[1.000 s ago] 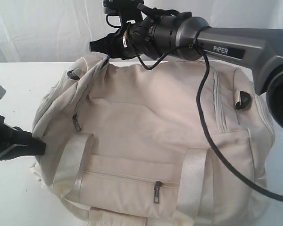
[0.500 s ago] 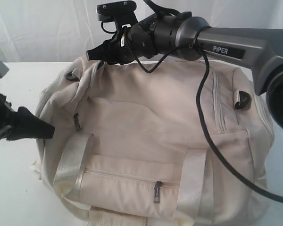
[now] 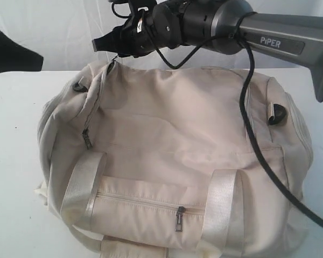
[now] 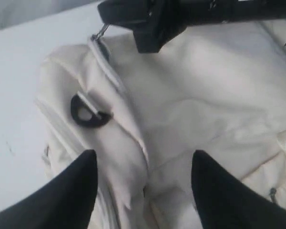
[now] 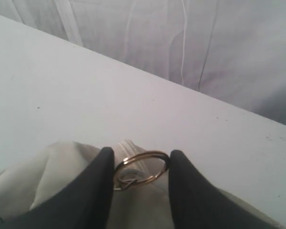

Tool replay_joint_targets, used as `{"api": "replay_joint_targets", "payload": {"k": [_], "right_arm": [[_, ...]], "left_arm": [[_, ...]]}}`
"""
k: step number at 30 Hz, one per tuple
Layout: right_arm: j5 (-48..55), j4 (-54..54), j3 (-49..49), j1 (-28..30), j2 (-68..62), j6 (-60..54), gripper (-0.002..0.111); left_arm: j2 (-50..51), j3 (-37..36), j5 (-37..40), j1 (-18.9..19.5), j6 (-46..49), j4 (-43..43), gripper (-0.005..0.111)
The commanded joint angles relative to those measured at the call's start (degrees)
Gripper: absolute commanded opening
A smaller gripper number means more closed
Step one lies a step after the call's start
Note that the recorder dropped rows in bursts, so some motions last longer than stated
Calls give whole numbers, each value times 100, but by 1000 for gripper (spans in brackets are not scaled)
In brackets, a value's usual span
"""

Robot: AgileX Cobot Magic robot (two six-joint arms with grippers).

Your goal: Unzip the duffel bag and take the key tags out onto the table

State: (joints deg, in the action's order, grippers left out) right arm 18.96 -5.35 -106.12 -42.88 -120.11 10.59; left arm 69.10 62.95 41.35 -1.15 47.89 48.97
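Flat white tabletop (image 3: pixel 16 161) carries slumped cream-white fabric duffel bag (image 3: pixel 172 140) beneath both claws. Right gripper (image 3: pixel 100 44) pinches thin brass-coloured wire ring (image 5: pixel 143 153) at zipper end; left gripper (image 4: pixel 143 157) gapes wide near black plastic D-ring (image 4: pixel 88 112).

1 bag (image 3: pixel 172 134), 1 table (image 3: pixel 16 161). 2 claws: left claw (image 4: pixel 143 153), right claw (image 5: pixel 139 153). 1 ring (image 5: pixel 128 181) between right claw's fingers. 2 D-rings (image 3: pixel 79 86), one just below right claw. 2 straps (image 3: pixel 82 188). 2 zip pulls (image 3: pixel 179 219).
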Motion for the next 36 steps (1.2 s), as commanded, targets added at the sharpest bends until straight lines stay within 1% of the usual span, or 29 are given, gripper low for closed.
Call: {"api": "replay_joint_targets", "payload": {"k": [1,3,6,10,12,15,18,20,22,23,26,29,30,36], "right_arm": [[-6,423,-55,-5,167,-638,0],[78,713,-55,-5,187,-1005,0],[218,845,-55,-5,192,-1309,0],[317,845,-55,-5,202,-1353,0],[329,845,-55,-5,202,-1506,0],[355,845,-55,-5,214,-1581,0],[376,845,-55,-5,214,-1679,0],[387,845,-55,-5,214,-1707,0],[361,845,-55,-5,214,-1782,0],[333,845,-55,-5,204,-1816,0],[264,835,-55,7,134,-1828,0],[211,803,-55,32,24,-1828,0],[165,783,-55,43,4,-1828,0],[-167,667,-55,235,-9,-1793,0]], "left_arm": [[207,-277,-482,-507,1406,907,62],[436,-396,-964,-880,1953,1057,62],[815,-422,-1648,-1351,2320,1033,62],[1405,-422,-2483,-1750,2551,1017,64],[1699,-422,-2829,-1870,2613,1017,68],[2056,-422,-3309,-1915,2719,1017,73],[2353,-422,-3737,-1915,2719,1017,73],[2506,-422,-3796,-1925,2719,1017,72],[2638,-422,-4001,-1957,2719,1017,67],[2692,-422,-4026,-1957,2697,1017,61],[2749,-422,-4055,-1957,2565,1017,36],[2737,-422,-4058,-1957,2523,1017,7],[2737,-422,-4058,-1957,2523,1017,0],[2592,-433,-3658,-1957,2514,1017,0]]}}
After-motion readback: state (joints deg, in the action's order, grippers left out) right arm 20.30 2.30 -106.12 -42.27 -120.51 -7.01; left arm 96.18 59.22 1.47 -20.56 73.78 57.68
